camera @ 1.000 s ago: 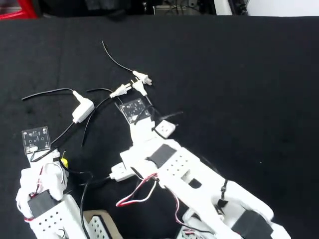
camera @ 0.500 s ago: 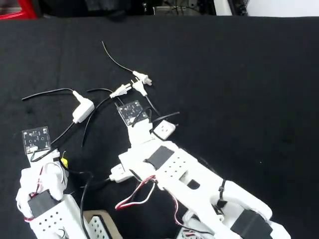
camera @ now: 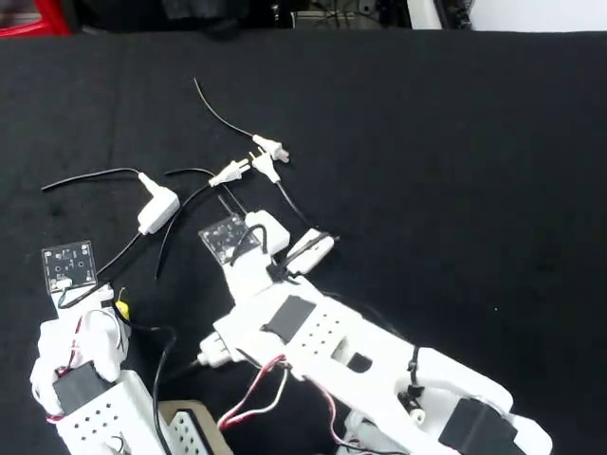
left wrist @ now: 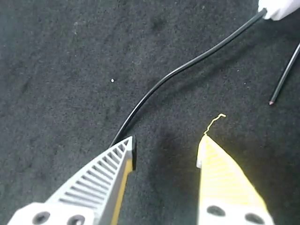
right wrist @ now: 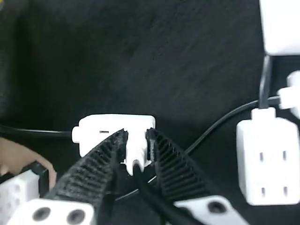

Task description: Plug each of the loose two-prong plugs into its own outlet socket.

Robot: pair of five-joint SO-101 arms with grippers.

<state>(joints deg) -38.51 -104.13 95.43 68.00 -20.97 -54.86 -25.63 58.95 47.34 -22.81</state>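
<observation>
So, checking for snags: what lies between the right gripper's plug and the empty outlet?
A black cable crosses between the plug and outlet, seen in the right wrist view.

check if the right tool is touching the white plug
Touching. The right wrist view shows the right tool with its fingers clamped against both sides of the white plug, no gap.

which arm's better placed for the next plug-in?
Right, probably. Its gripper is shut on a plug, and a socket lies close by. The left gripper is open and holds nothing, with a cord beside it.
</observation>
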